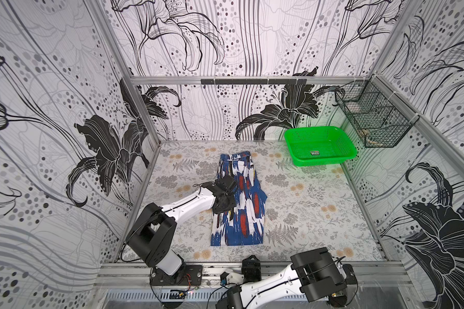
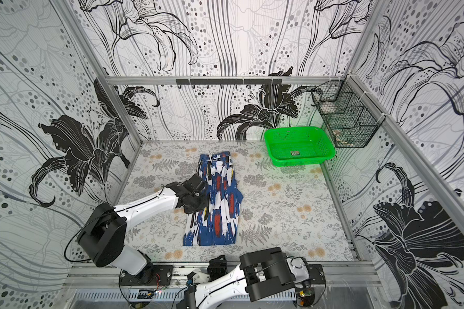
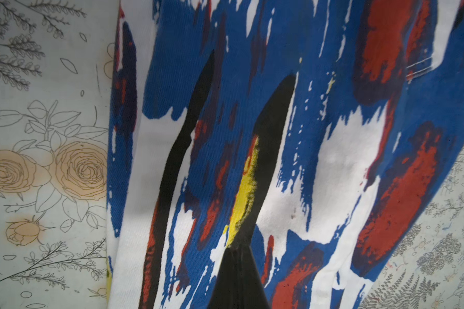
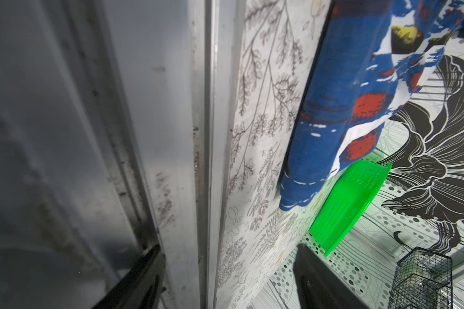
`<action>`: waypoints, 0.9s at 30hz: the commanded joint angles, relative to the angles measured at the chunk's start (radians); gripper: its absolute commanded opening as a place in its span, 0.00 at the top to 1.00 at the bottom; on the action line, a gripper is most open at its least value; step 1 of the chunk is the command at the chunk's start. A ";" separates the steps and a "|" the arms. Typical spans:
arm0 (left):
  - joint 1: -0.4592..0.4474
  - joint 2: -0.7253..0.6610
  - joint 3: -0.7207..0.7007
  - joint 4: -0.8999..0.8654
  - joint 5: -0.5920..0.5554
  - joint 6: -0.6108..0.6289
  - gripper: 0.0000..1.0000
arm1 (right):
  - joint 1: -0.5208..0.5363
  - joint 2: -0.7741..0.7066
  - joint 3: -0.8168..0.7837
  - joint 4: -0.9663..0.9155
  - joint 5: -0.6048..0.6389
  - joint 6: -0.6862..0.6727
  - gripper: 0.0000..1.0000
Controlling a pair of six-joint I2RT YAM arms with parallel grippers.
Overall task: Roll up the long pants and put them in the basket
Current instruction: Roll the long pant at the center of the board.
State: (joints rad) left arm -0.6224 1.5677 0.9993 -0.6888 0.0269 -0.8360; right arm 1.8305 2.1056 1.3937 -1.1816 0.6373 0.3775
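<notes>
Bench [image 1: 306,203]: floral cloth, with the pants laid down its middle, where both arms look able to reach.
Long pants [image 1: 241,203]: flat and folded into a narrow strip, waistband far, hems near. No roll started yet.
Green basket [image 1: 324,162]: far right corner, well apart from the pants, so the rolling lane is free.
Left tool [image 3: 237,256]: jaws together, over the pants' left part at mid-length. Can't tell whether it is pinning the cloth.
Right tool [image 1: 251,263]: at the near rail, fingers [image 4: 140,278] wide, holding nothing. It looks handy for the hems.
</notes>
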 commanded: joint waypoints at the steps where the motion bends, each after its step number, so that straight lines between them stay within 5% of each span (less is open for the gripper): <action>1: -0.007 -0.027 -0.022 0.009 0.008 -0.002 1.00 | -0.083 0.105 -0.019 0.198 0.066 -0.045 0.22; 11: -0.006 -0.023 0.015 -0.025 0.011 0.018 1.00 | -0.138 0.074 0.035 0.210 0.139 -0.090 0.24; 27: -0.005 0.019 0.113 -0.072 0.001 0.034 1.00 | -0.083 -0.005 0.156 0.008 0.205 0.072 0.24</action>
State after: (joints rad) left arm -0.6224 1.5757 1.0901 -0.7448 0.0338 -0.8139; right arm 1.7653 2.1193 1.5501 -1.1439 0.7303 0.3874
